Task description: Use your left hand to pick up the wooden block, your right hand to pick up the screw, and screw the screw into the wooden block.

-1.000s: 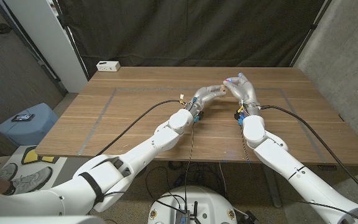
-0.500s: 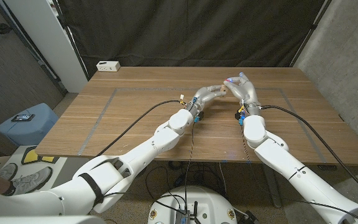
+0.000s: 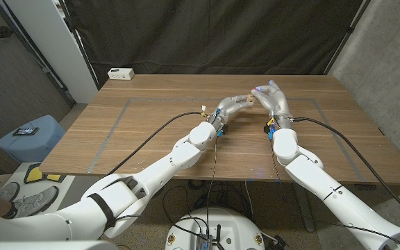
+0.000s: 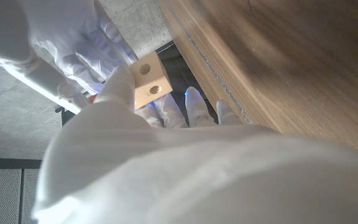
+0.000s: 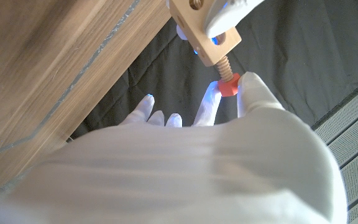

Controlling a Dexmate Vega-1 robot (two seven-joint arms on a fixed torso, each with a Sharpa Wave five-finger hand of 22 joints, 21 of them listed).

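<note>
Table (image 3: 151, 132) of brown wood spans the frame's middle, where we see both arms meet above its upper centre. Our left hand (image 3: 232, 106) grasps the wooden block (image 4: 149, 81), held off the surface. Our right hand (image 3: 271, 97) pinches the screw (image 5: 228, 83), its thread entering the block's top. A white box (image 3: 121, 73) sits upper left.

wooden block (image 5: 202, 34): pale tan, plain
screw (image 5: 228, 83): tan threaded shaft, red head
left hand (image 3: 232, 106): glossy white with grey
right hand (image 3: 272, 98): white; fingertips glow blue
table (image 3: 151, 125): brown wood grain, with a thin grey rectangle outline
curtain (image 3: 214, 35): black, at 12 o'clock
box (image 3: 121, 73): white, at 10 o'clock
</note>
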